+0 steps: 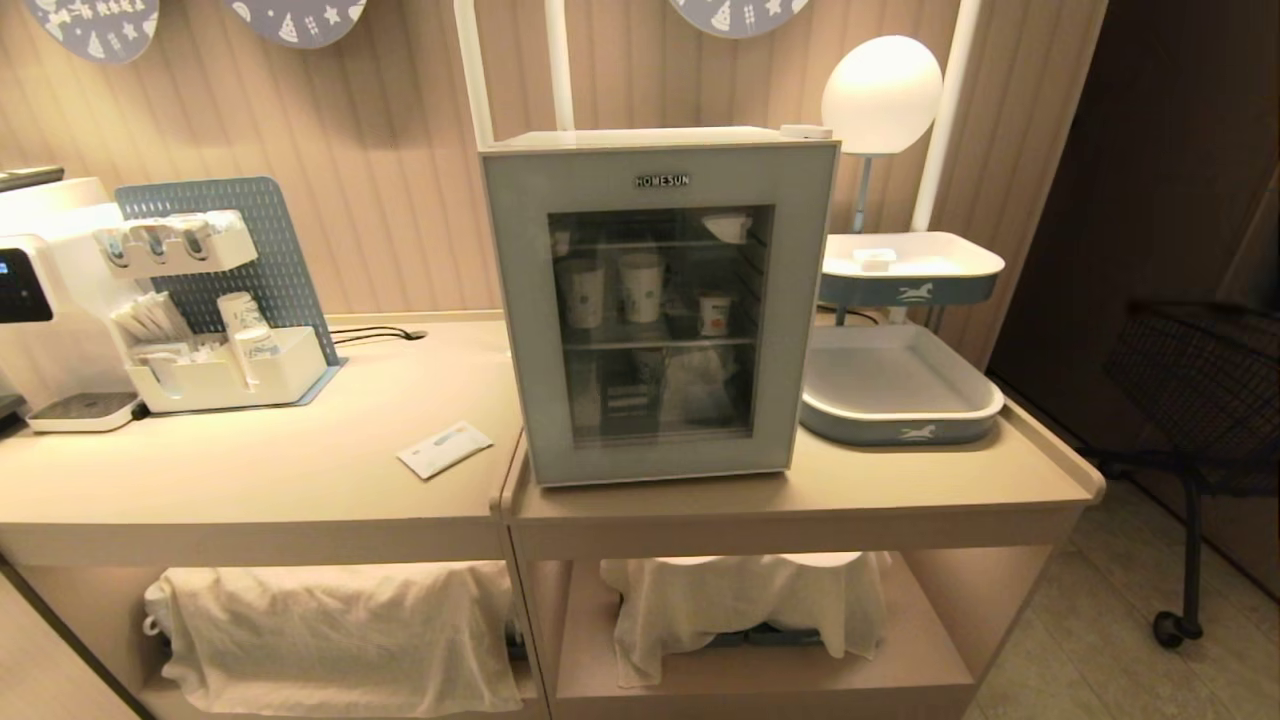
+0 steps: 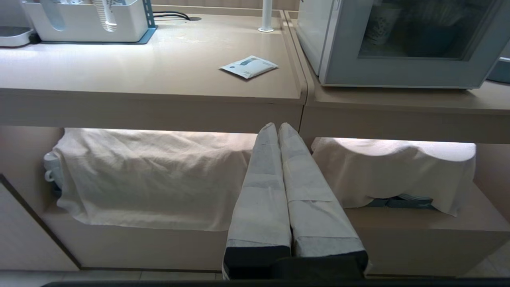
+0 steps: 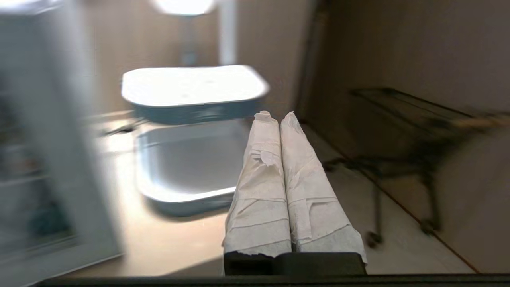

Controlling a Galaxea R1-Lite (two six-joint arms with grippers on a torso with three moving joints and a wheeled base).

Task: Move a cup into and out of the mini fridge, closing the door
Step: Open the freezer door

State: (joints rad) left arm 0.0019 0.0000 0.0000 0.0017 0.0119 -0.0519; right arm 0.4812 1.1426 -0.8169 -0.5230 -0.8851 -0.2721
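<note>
Fridge (image 1: 660,300) on surface (image 1: 300,470), door (image 1: 520,320) shut. Cup (image 1: 714,312) inside, on middle wire shelf, right of two taller paper cups (image 1: 610,290), seen through glass. Left gripper (image 2: 277,126) low in front of surface edge, jaws pressed together, holding nothing. Right gripper (image 3: 274,116) off to fridge's right, near two trays (image 3: 187,131), jaws pressed together, holding nothing. Packet (image 1: 444,448) flat on surface, left of fridge.

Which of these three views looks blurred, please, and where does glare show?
Right wrist view: smeared throughout, the grey-blue lower tray and black wire cart streaked. Left wrist view: sharp, with glare on the beige countertop. Head view: sharp; the round white lamp glows brightly.
</note>
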